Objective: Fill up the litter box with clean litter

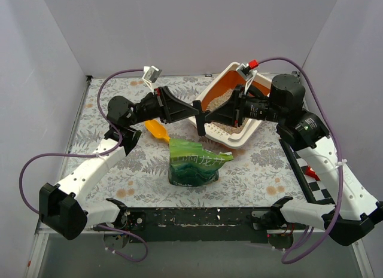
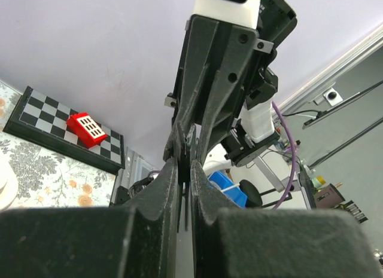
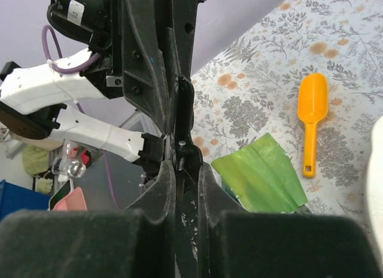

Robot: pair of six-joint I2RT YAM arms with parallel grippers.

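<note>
1. Here, behind the green bag [image 1: 191, 164], tip to tip: left tool [image 1: 196, 107] and right tool [image 1: 203, 119], both pinched together.
2. Behind-right of the bag: litter box [image 1: 242, 137], clean litter [image 1: 220, 100] inside.
3. Behind-left of it, on the counter [image 1: 119, 170]: orange scoop [image 1: 157, 130].

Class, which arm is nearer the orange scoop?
Left. The left arm passes right beside the orange scoop; the right arm reaches in over the litter box, farther to the scoop's right.

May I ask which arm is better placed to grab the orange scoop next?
Left, probably: the orange scoop lies right beside the left arm, left of the green bag.
</note>
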